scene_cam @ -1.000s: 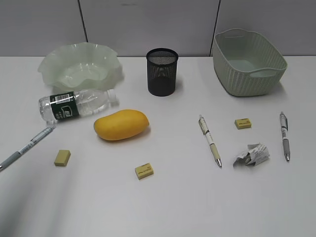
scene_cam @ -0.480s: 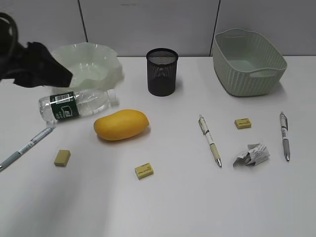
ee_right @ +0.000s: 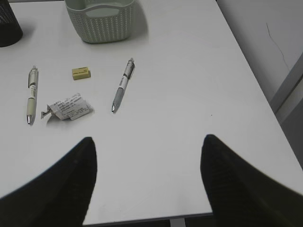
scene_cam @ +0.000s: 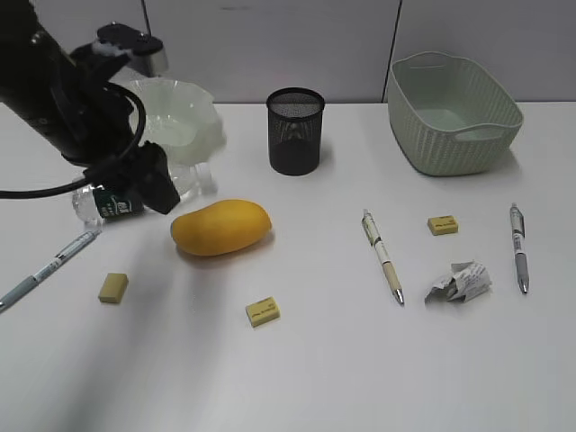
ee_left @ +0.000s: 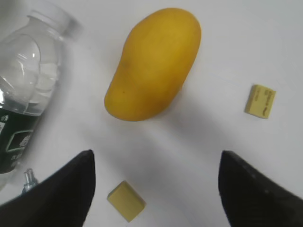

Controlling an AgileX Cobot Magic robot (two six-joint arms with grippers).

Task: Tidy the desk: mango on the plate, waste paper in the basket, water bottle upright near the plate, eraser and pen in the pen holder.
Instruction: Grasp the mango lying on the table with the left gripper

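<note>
Over the left side of the desk: left gripper, jaws spread wide and empty, hanging just above the lying water bottle and close to the mango. From the left wrist view: two dark fingers at the bottom corners, mango straight ahead between them, bottle to the left on its side, one yellow eraser near the left finger, another eraser off to the right. Behind the arm: wavy-rimmed plate, partly hidden. At the back centre: black mesh pen holder, upright. At the back right: ribbed green basket. On the far left edge: pen lying at a slant, eraser below it, another eraser in front of the mango. Right of centre: pen, then eraser, crumpled waste paper below it, and another pen near the right edge. Off the exterior view entirely: right gripper, released and holding nothing, fingers apart above bare desk, well apart from the paper and pens.
</note>
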